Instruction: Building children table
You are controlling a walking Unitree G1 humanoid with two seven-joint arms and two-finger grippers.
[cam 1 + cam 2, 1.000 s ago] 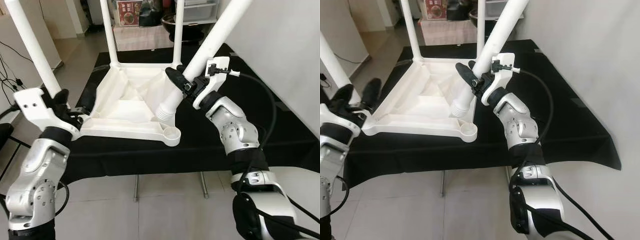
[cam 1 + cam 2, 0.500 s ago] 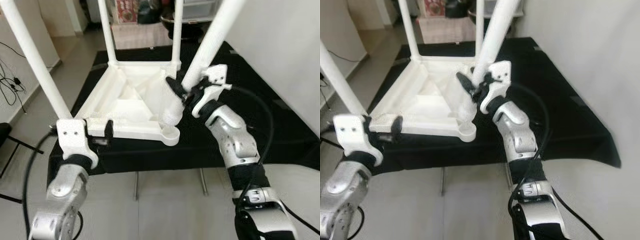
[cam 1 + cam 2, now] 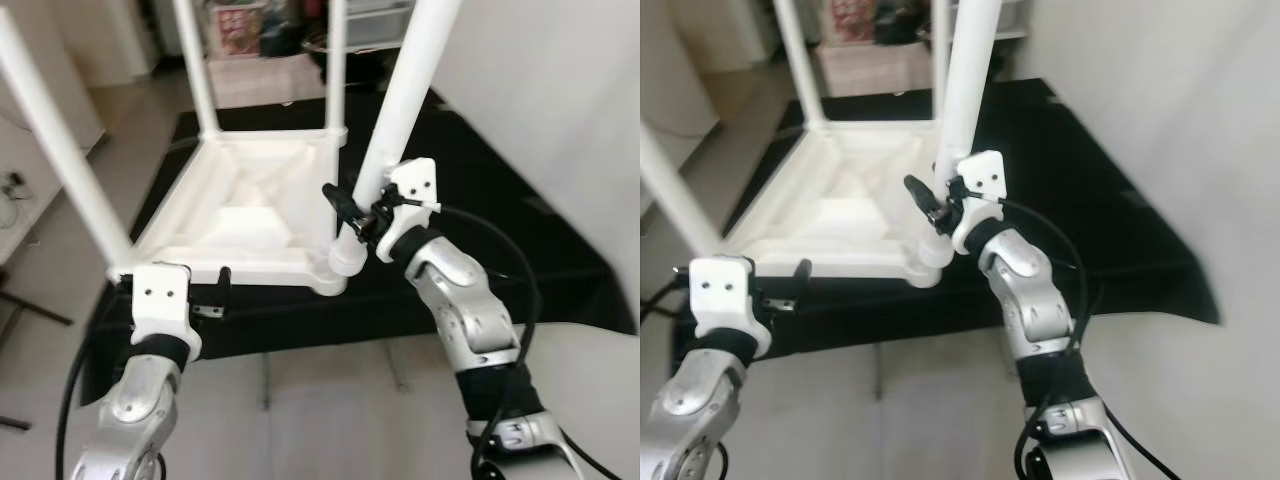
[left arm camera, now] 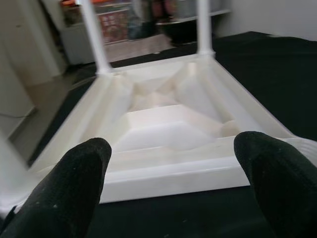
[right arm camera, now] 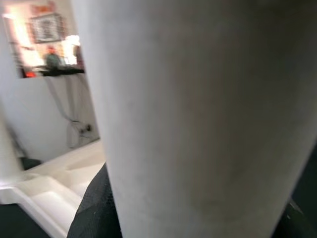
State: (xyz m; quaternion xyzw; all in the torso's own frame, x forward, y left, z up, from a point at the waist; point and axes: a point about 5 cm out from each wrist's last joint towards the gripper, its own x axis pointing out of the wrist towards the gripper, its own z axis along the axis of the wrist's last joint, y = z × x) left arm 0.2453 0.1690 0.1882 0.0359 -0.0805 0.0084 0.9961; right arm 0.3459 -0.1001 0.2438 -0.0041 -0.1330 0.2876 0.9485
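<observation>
While the white children table (image 3: 262,215) lies upside down on the black-covered surface (image 3: 500,215), the right claw (image 3: 352,212) is clamped on the fourth leg (image 3: 395,110). The lower end of this leg stands at the socket (image 3: 345,263) in the table's near right corner, close to the front edge of the surface. The leg leans a little toward the right as it rises. In the right wrist view the leg (image 5: 198,114) is very close to the camera, with black fingers (image 5: 96,208) on both sides of it.

Three other legs already stand up from the table: one at the near left corner (image 3: 60,140), and two at the far corners (image 3: 197,65) (image 3: 336,60).

The left claw (image 3: 222,290) is just in front of the table's near left edge, at the front edge of the surface. Its fingers (image 4: 74,188) are spread apart and hold nothing; between them the left wrist view shows the underside of the table (image 4: 163,124).
</observation>
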